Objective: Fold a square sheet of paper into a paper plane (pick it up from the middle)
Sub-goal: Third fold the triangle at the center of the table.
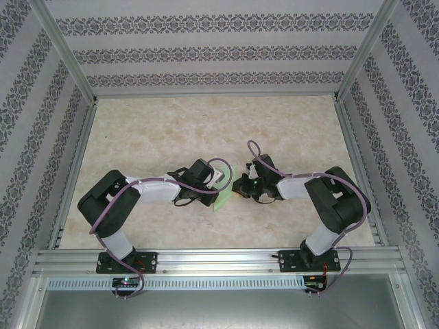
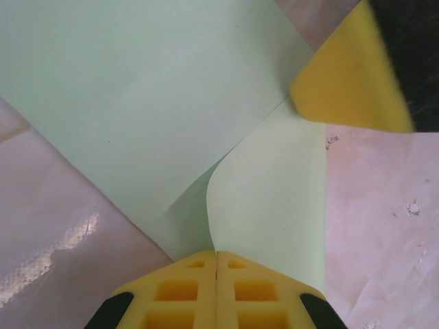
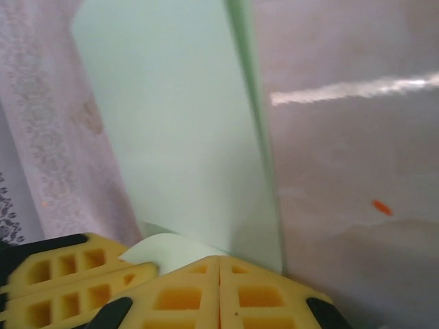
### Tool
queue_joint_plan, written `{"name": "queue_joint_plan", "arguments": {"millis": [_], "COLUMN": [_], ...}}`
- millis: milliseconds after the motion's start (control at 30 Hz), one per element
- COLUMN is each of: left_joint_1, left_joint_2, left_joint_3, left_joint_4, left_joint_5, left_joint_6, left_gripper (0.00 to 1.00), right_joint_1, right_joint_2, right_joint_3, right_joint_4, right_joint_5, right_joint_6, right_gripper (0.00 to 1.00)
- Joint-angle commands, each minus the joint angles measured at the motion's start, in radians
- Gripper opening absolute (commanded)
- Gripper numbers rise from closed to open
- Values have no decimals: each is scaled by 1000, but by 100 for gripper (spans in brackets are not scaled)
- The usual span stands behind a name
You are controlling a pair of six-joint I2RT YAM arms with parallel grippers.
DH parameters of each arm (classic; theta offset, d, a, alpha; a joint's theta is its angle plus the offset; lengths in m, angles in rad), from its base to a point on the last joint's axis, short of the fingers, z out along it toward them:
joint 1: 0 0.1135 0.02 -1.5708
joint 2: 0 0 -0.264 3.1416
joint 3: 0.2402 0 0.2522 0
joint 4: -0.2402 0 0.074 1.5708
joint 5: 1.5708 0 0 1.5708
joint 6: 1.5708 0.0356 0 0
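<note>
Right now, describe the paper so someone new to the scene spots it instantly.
On the marbled table, look at the centre gap where the two arms meet. Pinched between the left gripper and right gripper is the sheet of paper: thin, pale green, part-folded, unlike the black-and-white arms beside it.

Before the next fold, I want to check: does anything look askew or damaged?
The thin pale green sheet of paper bulges in a soft curve, not a sharp crease, just past the shut left hand. No tear shows.
</note>
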Motion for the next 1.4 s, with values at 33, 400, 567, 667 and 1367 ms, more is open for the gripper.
{"name": "queue_joint_plan", "arguments": {"millis": [33,400,567,667,1367], "left_joint_1": [11,11,11,11,11], "left_joint_2": [17,14,20,21,8], "left_joint_3": [0,1,11,13,12], "left_joint_4": [-55,-65,-65,-69,-68], "left_joint_5": [-12,-9,-7,-7,-11], "left_joint_6": [19,23,23,26,23], "left_gripper": [0,0,0,0,0], "right_joint_1": [-7,-25,-30,-30,-6], "right_joint_2": [44,-88,-19,17,38], "right_joint_3": [-6,39,41,37,65], "right_joint_4": [2,-119,-92,-87,-95], "right_joint_5": [23,42,46,49,49], "right_joint_6": [-18,-54,-56,-60,-50], "right_gripper": [7,7,7,7,8]}}
